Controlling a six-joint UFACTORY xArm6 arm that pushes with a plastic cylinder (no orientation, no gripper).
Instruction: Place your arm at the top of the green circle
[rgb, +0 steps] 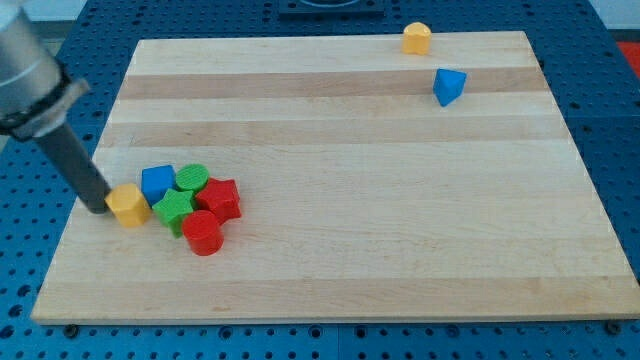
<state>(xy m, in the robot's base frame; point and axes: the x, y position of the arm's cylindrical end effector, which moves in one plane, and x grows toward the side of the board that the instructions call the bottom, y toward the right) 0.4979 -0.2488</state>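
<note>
The green circle (192, 179) lies in a cluster at the view's lower left of the wooden board (340, 240). It touches a blue block (157, 182) on its left, a red star-like block (220, 198) on its right and a green star-like block (174, 210) below it. A red cylinder (203, 233) sits at the cluster's bottom. A yellow block (128, 205) sits at the cluster's left. My tip (99, 207) rests against the yellow block's left side, well to the left of and slightly below the green circle.
A yellow block (417, 38) sits at the board's top edge, right of centre. A blue triangular block (449, 86) lies below and right of it. The rod slants up to the view's upper left. Blue perforated table surrounds the board.
</note>
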